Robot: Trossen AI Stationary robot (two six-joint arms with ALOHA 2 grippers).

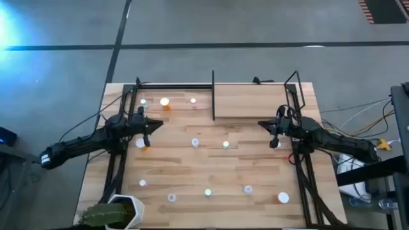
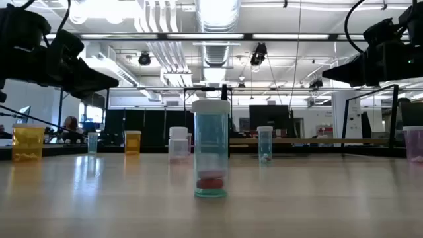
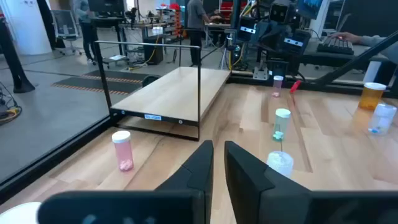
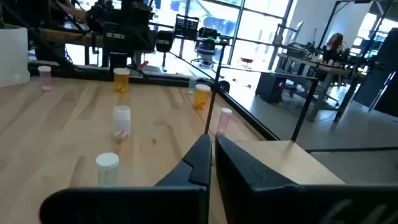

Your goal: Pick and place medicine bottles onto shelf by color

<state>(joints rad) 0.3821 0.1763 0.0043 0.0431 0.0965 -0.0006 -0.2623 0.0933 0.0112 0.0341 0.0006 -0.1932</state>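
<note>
Several small white-capped medicine bottles stand upright on their bases across the wooden table [image 1: 255, 166]. A green one [image 1: 225, 145] and a clear one [image 1: 195, 143] stand at the middle, and an orange one [image 1: 165, 102] at the far left. The shelf [image 1: 255, 99] is the far board section, with black rods and an upright divider bar [image 1: 213, 96]. My left gripper [image 1: 153, 126] hovers at the left, shut and empty, beside an orange bottle [image 1: 143, 144]. My right gripper [image 1: 265, 124] hovers at the right, shut and empty, near a bottle [image 1: 276, 144].
A potted plant [image 1: 115, 214] stands at the near left corner. More bottles stand in a row near the front edge, among them a teal one [image 2: 211, 149] holding red pills. Black frame rods [image 1: 307, 172] run along both table sides. People show in the room beyond.
</note>
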